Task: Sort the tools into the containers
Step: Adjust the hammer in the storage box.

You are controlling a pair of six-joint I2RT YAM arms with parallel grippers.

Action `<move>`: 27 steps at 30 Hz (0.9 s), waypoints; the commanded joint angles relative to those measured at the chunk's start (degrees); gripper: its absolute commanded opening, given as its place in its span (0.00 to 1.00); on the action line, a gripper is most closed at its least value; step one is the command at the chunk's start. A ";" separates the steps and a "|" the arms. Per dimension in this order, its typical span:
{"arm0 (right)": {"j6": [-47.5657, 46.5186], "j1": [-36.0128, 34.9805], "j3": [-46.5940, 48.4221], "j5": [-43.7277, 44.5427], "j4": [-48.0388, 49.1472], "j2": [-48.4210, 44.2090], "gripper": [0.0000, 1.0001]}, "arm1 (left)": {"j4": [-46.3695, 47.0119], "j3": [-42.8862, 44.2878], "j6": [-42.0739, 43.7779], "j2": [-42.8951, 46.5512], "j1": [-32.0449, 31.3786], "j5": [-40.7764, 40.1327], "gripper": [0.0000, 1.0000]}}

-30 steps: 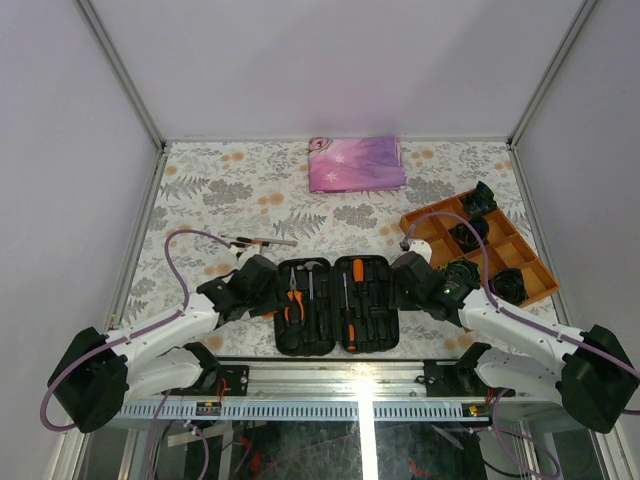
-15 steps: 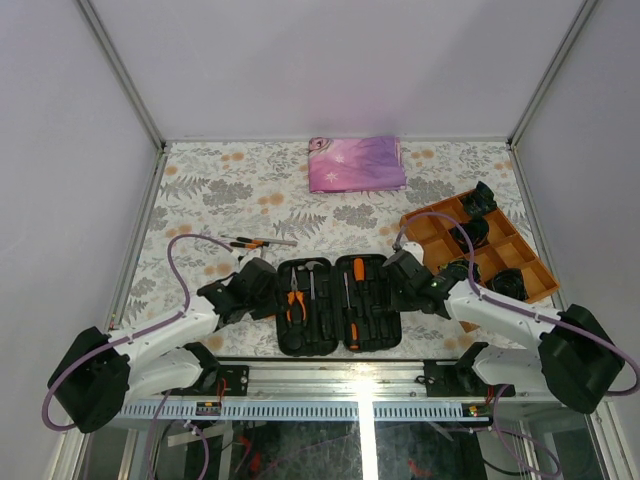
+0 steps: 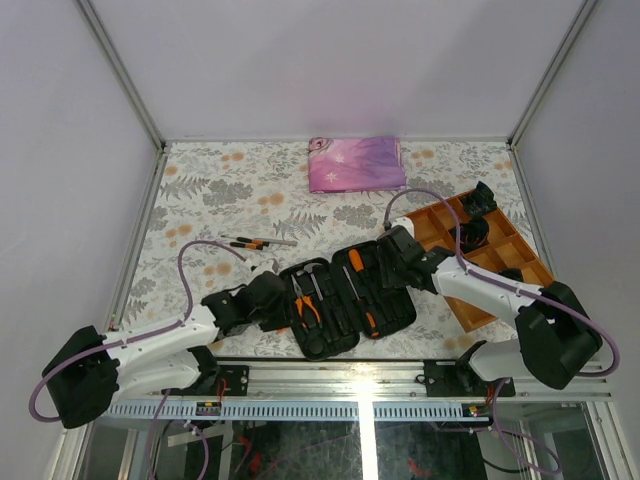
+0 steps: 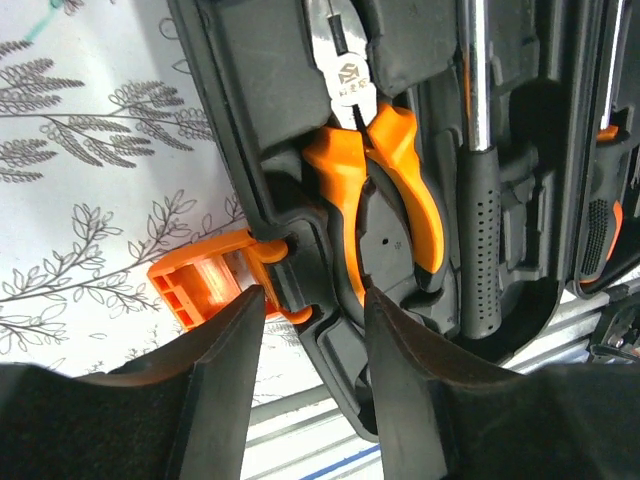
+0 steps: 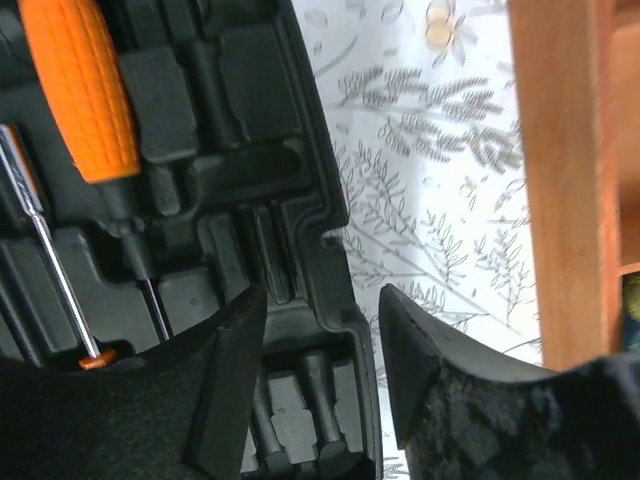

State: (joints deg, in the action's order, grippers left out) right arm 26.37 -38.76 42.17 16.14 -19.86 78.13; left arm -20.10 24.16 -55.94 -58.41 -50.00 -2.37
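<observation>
A tool case (image 3: 398,312), loose tools (image 3: 255,241) and a tray (image 3: 425,222) are laid on the bench (image 3: 200,190). A cloth (image 3: 356,164) is placed behind.

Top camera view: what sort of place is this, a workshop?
Probably a robot test cell rather than a workshop: two arms bolted at the near edge, white panel walls in an aluminium frame, and a floral table staged with a tool case and orange tray.

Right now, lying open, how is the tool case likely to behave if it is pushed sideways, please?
The tool case looks like rigid moulded plastic, so it should probably slide as one piece. Lying flat and open, it seems unlikely to tip. The pliers sit in a moulded slot and will likely stay put.
</observation>
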 commanded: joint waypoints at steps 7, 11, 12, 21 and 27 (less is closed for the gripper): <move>-6.57 0.39 1.10 5.06 0.22 -11.12 0.63 | -6.77 -0.43 -5.71 9.61 -1.70 -7.78 0.52; -8.88 0.36 -1.38 -3.36 3.34 -17.50 0.67 | -6.93 1.07 -3.38 9.39 -0.84 -10.21 0.55; -9.11 0.38 -1.92 -5.84 4.22 -18.95 0.68 | -6.70 1.93 -2.46 8.32 -0.02 -9.98 0.55; -4.84 0.37 -5.44 -10.75 7.17 -24.99 0.73 | 0.02 4.41 3.29 3.76 8.06 -5.78 0.56; 1.50 0.36 -2.94 -18.36 8.98 -19.48 0.63 | 1.62 4.63 5.29 1.40 10.44 -4.21 0.56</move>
State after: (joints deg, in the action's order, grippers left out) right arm 22.22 -38.59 36.69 3.55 -14.50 56.16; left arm -22.41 27.44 -53.60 -56.18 -40.69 -7.84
